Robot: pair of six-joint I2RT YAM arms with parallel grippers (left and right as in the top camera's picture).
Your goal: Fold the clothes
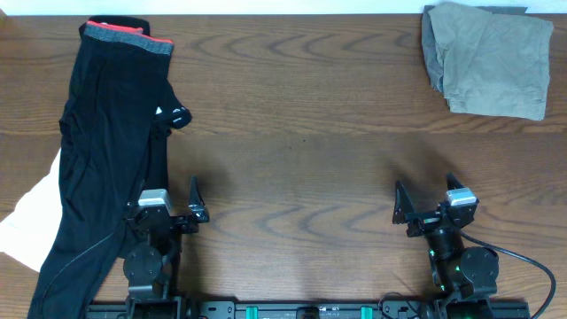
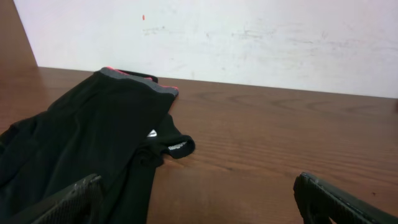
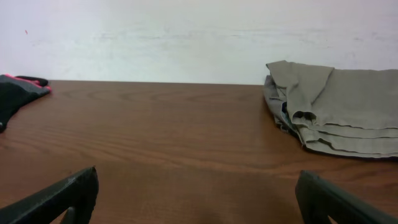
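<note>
Black leggings (image 1: 106,151) unfolded, far left

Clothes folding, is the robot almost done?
Not yet. The khaki piece already sits folded at the far right. Nothing is in hand: left end effector and right end effector are open, empty. Left to do: the black leggings, spread out over the white piece.

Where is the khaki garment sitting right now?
The khaki garment lies folded at the far right corner of the table in the overhead view, ahead of the right gripper, far from the black leggings on the left.
</note>
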